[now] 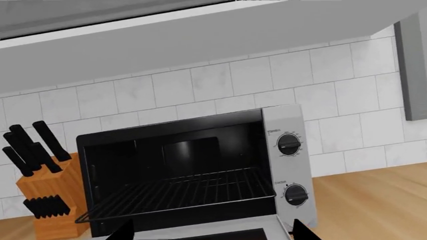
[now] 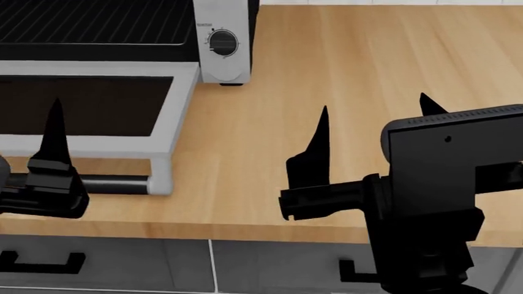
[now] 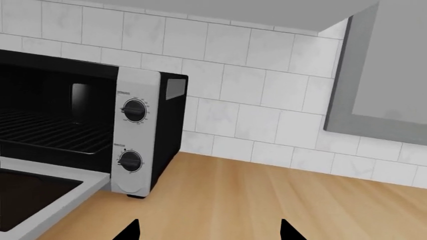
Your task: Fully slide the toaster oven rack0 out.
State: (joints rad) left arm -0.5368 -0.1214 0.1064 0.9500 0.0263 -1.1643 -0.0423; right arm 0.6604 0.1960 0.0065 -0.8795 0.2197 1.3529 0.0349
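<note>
The toaster oven [image 1: 288, 165] stands on the wooden counter with its door [image 1: 200, 229] folded down flat. The rack0 [image 1: 180, 192] lies in the dark cavity, its front edge reaching a little past the opening over the door. It also shows in the head view [image 2: 90, 21] and the right wrist view [image 3: 47, 131]. My left gripper [image 1: 213, 232] is open and empty, just in front of the door's black bar handle [image 2: 114, 182]. One of its fingers [image 2: 54, 141] shows in the head view. My right gripper [image 2: 374, 113] is open and empty over bare counter, right of the oven [image 2: 222, 43].
A wooden knife block [image 1: 50, 195] with black handles stands left of the oven against the white tiled wall. A grey cabinet [image 3: 387, 75] hangs to the right. The counter's front edge [image 2: 245, 231] runs above grey drawers.
</note>
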